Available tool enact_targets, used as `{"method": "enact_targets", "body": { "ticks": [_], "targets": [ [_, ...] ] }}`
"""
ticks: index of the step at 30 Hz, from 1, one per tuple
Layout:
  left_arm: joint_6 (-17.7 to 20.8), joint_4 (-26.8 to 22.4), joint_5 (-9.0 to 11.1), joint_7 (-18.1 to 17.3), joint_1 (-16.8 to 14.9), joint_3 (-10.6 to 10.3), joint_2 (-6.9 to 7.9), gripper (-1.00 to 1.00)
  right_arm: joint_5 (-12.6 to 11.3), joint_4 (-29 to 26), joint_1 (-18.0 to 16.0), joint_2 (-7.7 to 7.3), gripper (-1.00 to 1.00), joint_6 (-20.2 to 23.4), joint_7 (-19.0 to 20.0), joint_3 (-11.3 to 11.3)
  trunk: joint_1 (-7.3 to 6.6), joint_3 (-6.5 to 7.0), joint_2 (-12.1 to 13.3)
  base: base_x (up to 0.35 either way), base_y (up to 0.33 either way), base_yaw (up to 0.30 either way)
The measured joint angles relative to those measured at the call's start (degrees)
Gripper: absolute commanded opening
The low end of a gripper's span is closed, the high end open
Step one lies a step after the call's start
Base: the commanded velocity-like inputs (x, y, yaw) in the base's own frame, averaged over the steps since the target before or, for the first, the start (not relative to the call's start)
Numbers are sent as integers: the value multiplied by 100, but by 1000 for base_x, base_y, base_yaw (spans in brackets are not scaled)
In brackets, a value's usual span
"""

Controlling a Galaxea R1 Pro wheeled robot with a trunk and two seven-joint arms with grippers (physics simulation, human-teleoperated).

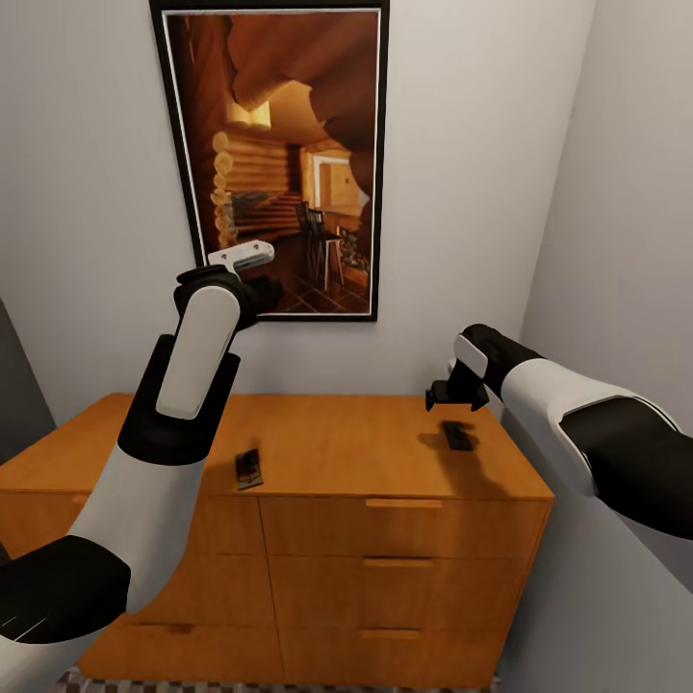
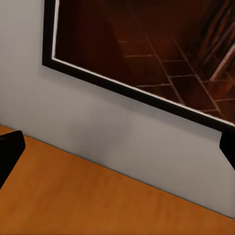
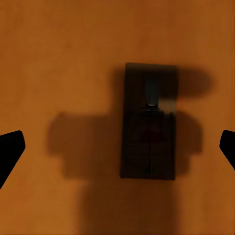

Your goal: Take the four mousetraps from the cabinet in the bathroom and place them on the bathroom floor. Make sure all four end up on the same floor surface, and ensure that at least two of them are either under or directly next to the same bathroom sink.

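From my head camera I saw two mousetraps on the flat top of the cabinet: one mousetrap near its front edge, the other mousetrap toward its right end, lying in shadow. My right gripper hovered spread wide directly above that second trap, holding nothing. My left gripper was raised well above the cabinet, in front of the framed picture, its fingertips apart and empty.

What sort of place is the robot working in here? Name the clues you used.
Probably a small room in a home: an orange-brown wooden cabinet with drawers stands in a corner of plain pale walls, below a large framed picture. Patterned floor tiles show at its base.
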Motion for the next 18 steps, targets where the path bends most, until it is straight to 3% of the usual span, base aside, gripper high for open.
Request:
{"method": "enact_targets", "body": {
  "ticks": [10, 18],
  "targets": [
    [3, 0, 0, 0, 0, -1, 0, 100, -2, -93, -11, -81, 100, -4, -3, -7, 220, -180, -401, 0, 0, 0],
    [5, 0, 0, 0, 0, -1, 2, 100, 0, -165, -24, -130, 100, -4, -3, -10, 264, -216, -482, 0, 0, 0]
  ]
}}
